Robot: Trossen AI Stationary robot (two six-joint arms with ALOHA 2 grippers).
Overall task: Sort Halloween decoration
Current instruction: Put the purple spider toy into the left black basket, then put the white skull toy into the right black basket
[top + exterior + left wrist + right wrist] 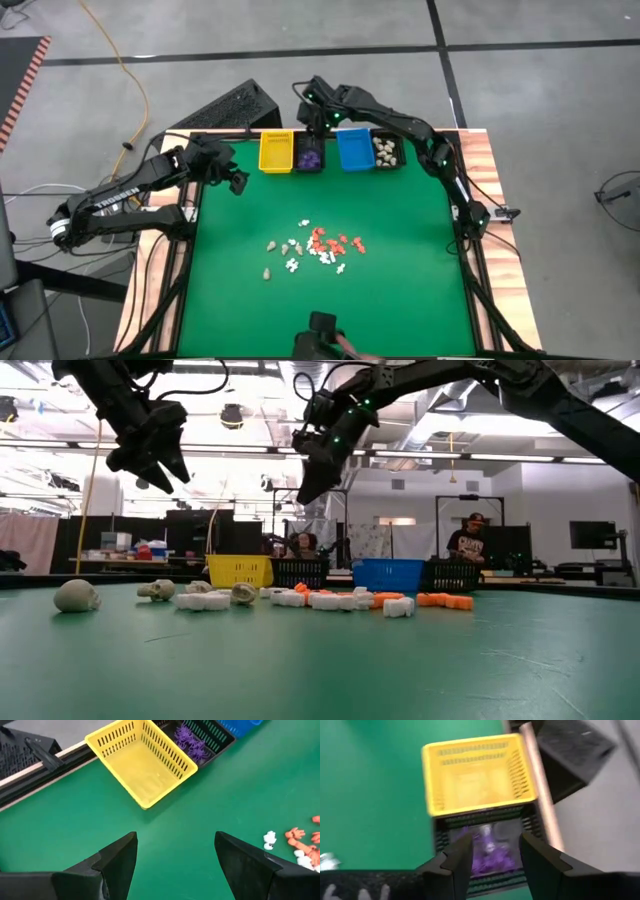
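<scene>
The right arm reaches across the far edge of the counter, its pincer hanging above the black bin that holds the purple pieces. Its fingers stand apart with nothing between them. The left arm is bent in from the left side, its pincer raised over the green surface near the yellow bin, fingers spread wide and released, gripping nothing.

Four bins stand in a row at the far edge: the yellow one, the black one with purple pieces, a blue one, and a second black one holding cream-beige pieces. The yellow bin looks empty in the wrist views.

The rest of the Halloween decoration lies scattered loose near the middle of the counter. On the left of the cluster are about five cream-beige pieces, rounded like tiny skulls. White pieces, small and bone-like, sit through the middle and front. Orange-red pieces bunch on the right; they are too small and close together to count exactly. The purple pieces in the bin look spidery with thin legs.
</scene>
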